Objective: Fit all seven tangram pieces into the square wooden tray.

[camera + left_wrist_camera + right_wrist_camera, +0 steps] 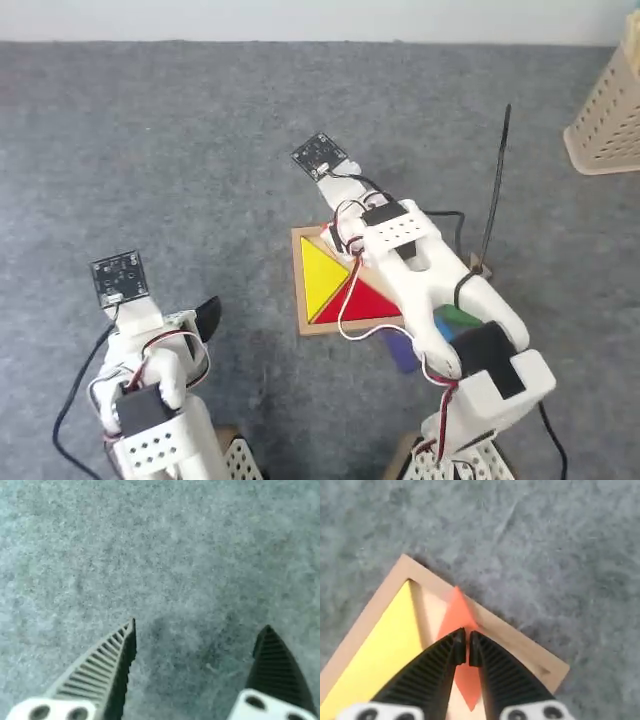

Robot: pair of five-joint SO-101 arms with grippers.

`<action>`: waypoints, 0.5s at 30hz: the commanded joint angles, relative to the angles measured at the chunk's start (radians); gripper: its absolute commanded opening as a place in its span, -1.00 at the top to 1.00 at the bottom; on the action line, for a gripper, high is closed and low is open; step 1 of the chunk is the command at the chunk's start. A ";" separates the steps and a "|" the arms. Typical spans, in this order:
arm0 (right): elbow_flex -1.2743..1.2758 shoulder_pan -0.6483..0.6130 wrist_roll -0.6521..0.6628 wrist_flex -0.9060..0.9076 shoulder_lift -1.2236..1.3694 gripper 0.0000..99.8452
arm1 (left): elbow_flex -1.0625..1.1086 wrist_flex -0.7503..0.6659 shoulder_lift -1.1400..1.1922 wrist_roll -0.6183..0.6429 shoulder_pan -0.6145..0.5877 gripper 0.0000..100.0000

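Note:
The square wooden tray (303, 300) lies mid-table with a yellow triangle (320, 275) and a red triangle (368, 300) flat inside it. My right gripper (466, 641) hangs over the tray's far corner, shut on a thin orange piece (456, 611) that stands tilted across the tray's rim (520, 642), beside the yellow triangle (385, 650). A blue-purple piece (401, 350) and a green piece (462, 314) lie by the tray's near side, partly hidden under the right arm. My left gripper (199, 630) is open over bare carpet at the lower left, holding nothing.
Grey carpet covers the whole table. A beige perforated basket (610, 110) stands at the far right edge. A thin black rod (497, 175) rises just right of the tray. The left arm's base (160, 440) sits at the front left.

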 commanded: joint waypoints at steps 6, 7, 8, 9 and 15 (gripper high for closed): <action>-0.008 -0.084 0.051 -0.010 -0.015 0.98 | -0.013 -0.002 -0.012 -0.002 0.002 0.29; -0.006 -0.085 0.049 -0.010 -0.016 0.98 | -0.013 -0.002 -0.012 -0.002 0.002 0.29; -0.006 -0.085 0.051 -0.010 -0.016 0.98 | -0.013 -0.002 -0.012 -0.002 0.002 0.29; -0.006 -0.084 0.051 -0.010 -0.016 0.98 | -0.013 -0.002 -0.012 -0.002 0.002 0.29; -0.011 0.010 -0.107 -0.028 -0.114 0.98 | -0.013 -0.002 -0.012 -0.002 0.002 0.29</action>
